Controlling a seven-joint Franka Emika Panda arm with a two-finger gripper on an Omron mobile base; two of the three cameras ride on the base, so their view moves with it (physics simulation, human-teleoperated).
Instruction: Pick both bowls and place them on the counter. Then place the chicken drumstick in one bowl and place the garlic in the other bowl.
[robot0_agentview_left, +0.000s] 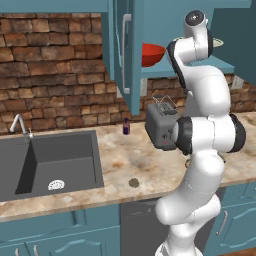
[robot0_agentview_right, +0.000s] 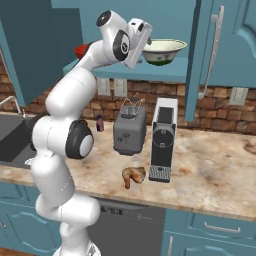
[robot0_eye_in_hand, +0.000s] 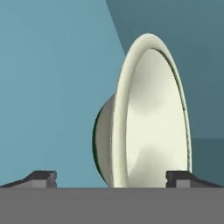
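One arm raised, gripper (robot0_eye_in_hand: 111, 178) wide at cream-green bowl (robot0_eye_in_hand: 148, 118)

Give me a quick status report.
Gripper open, raised at the cabinet shelf. Pale cream-green round bowl on the shelf between the fingertips, not yet gripped. Nothing in the way.

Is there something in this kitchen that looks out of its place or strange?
Yes. A chicken drumstick lies bare on the counter, in front of the toaster and beside the coffee machine, on no plate. A small greyish-brown lump also lies loose near the sink. Nothing looks spilled or broken.
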